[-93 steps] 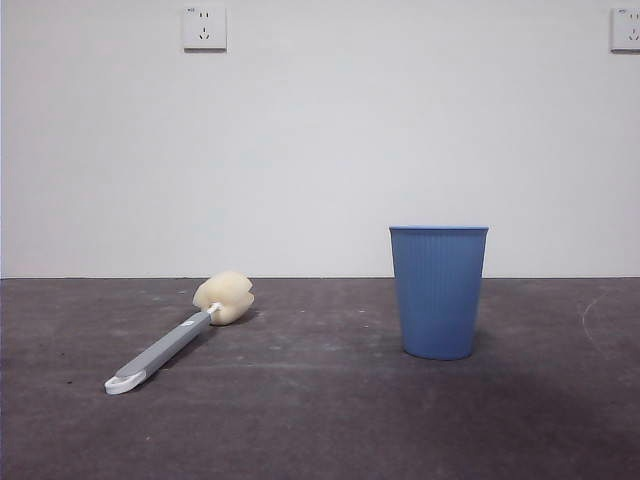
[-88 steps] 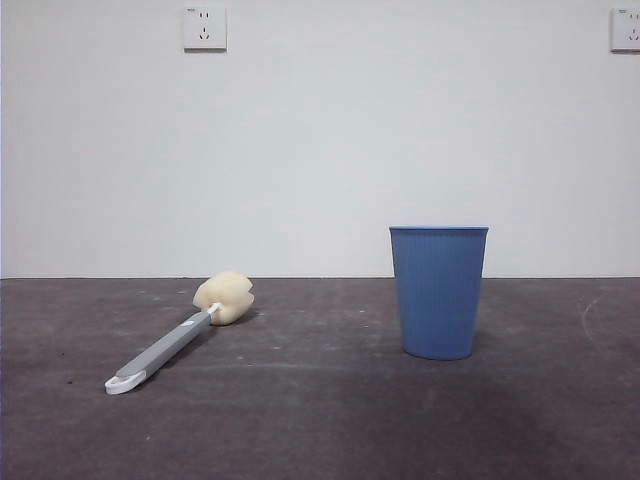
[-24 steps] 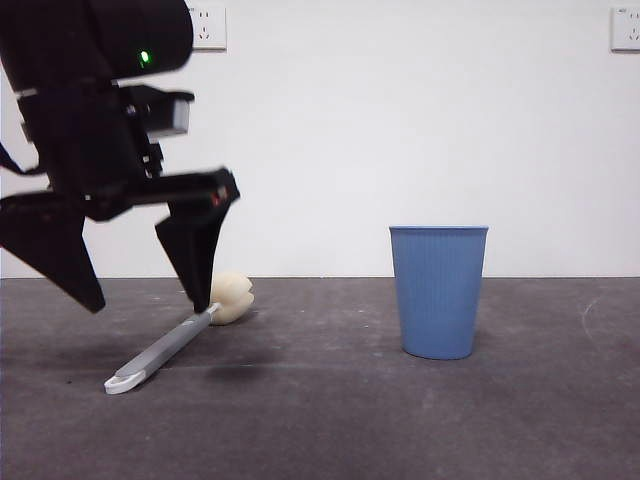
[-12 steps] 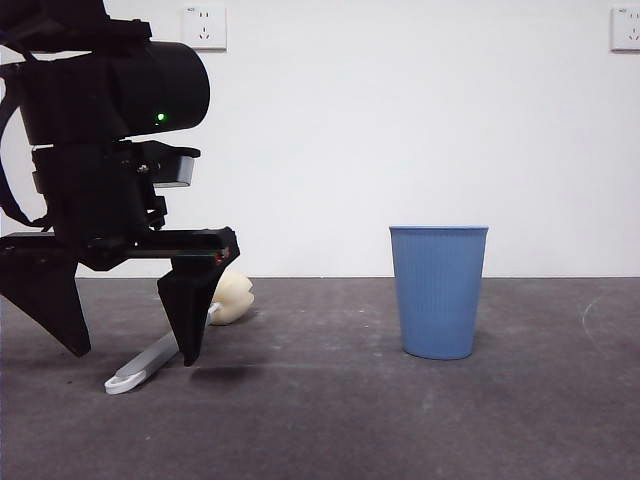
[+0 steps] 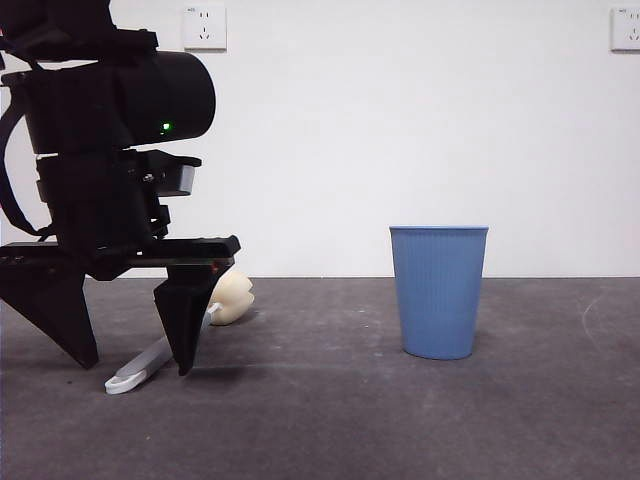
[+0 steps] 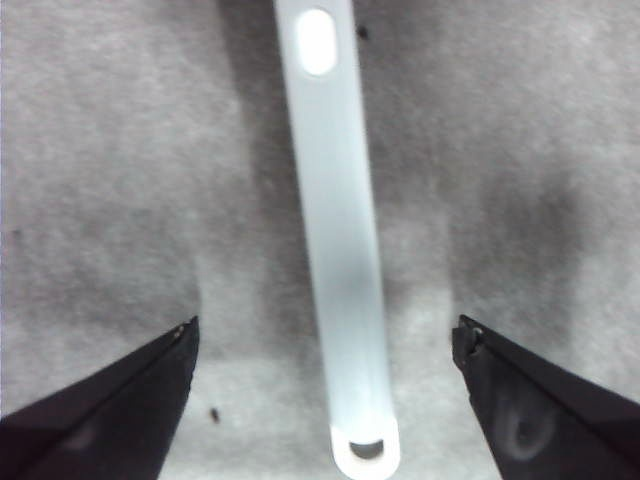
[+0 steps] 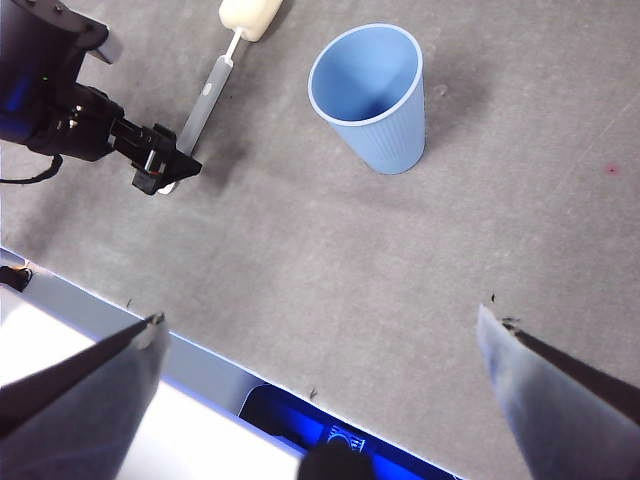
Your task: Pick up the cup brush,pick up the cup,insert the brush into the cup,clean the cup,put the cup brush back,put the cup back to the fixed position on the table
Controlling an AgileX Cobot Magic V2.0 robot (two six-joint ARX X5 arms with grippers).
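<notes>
The cup brush [image 5: 152, 357] lies flat on the table [image 5: 400, 420] at the left, with its sponge head [image 5: 232, 297] towards the back. My left gripper [image 5: 136, 368] is open and low over it, one jaw on each side of the grey handle [image 6: 340, 250], not touching it. In the left wrist view the gripper [image 6: 325, 325] straddles the handle near its white looped end [image 6: 365, 452]. The blue cup [image 5: 438, 292] stands upright at the right, also seen in the right wrist view [image 7: 370, 100]. My right gripper [image 7: 320, 315] is open and empty, high above the table.
Two wall sockets [image 5: 204, 27] sit on the white wall behind. The right wrist view shows the left arm [image 7: 60, 95] by the brush [image 7: 205, 95] and the table's near edge [image 7: 200, 375].
The left arm came into view and lowered; its open jaws have dropped from beside the sponge head to table level around the handle. Brush and cup have not moved.
</notes>
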